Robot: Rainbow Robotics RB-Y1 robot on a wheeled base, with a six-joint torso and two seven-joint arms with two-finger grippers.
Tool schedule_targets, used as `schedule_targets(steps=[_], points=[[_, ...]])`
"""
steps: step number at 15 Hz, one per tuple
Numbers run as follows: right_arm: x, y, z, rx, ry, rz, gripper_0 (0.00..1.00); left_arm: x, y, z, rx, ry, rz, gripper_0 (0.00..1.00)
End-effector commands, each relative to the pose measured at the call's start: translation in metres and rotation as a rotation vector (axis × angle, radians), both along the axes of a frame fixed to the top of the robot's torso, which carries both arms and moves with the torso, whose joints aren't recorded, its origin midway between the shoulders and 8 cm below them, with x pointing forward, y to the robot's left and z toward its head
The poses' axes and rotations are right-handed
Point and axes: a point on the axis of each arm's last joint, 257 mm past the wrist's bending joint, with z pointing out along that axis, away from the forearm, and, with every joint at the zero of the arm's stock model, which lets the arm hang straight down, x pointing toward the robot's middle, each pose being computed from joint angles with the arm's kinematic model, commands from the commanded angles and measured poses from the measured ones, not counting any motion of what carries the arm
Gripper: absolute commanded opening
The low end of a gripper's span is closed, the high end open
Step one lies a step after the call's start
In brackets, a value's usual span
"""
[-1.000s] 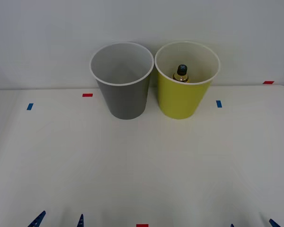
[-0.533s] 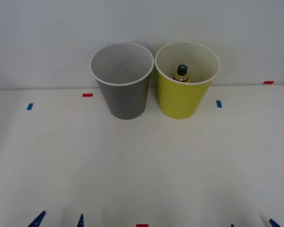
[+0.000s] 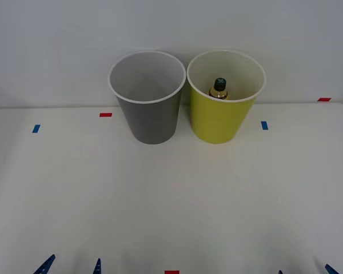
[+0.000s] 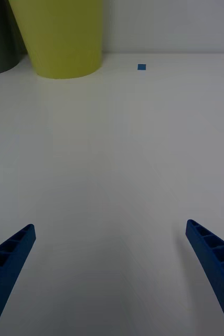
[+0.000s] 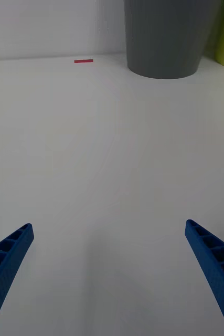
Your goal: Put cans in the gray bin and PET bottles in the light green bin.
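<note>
Standing side by side at table's (image 3: 171,200) far edge, front view: gray bin (image 3: 149,108), green bin (image 3: 222,111) holding upright bottle (image 3: 218,89). Right wrist view: right gripper (image 4: 109,273) spreading wide, released. Left wrist view: left gripper (image 5: 109,273) likewise gaping, facing gray bin.

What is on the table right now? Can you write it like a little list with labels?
gray bin: upright, far side of table, nothing seen inside
light green bin: upright, beside the gray one
bottle: inside the light green bin, dark cap up
left gripper: open, low over bare table
right gripper: open, low over bare table
tape marks: red and blue, on table
</note>
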Motion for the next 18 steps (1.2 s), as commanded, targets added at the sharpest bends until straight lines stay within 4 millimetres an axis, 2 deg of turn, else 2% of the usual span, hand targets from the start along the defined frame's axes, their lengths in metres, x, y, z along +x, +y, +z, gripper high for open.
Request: schedule_targets(steps=[1, 18], points=[[0.0000, 0.0000, 0.0000, 0.000, 0.000, 0.000, 1.00, 0.0000, 0.0000, 0.0000, 0.000, 0.000, 0.000, 1.00], [0.0000, 0.0000, 0.0000, 0.000, 0.000, 0.000, 1.00, 0.0000, 0.0000, 0.0000, 0.000, 0.000, 0.000, 1.00]])
